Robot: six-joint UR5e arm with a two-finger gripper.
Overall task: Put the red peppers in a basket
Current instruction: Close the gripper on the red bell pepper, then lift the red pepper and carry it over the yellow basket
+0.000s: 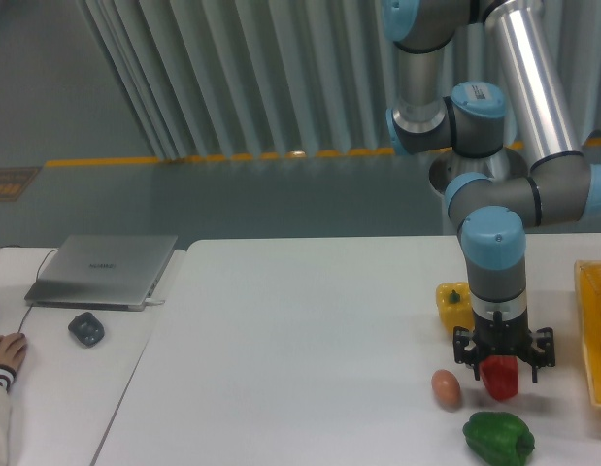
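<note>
The glossy red bell pepper (500, 378) sits low at the frame's right, directly under the black two-finger gripper (503, 357), whose jaws straddle its top; whether they grip it cannot be told. The yellow-orange lattice plastic basket (595, 330) lies rightward, at the frame's edge.

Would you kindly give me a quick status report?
Tool around red pepper, closure unclear. Basket at right edge, pepper not in yet. Path looks clear.
</note>
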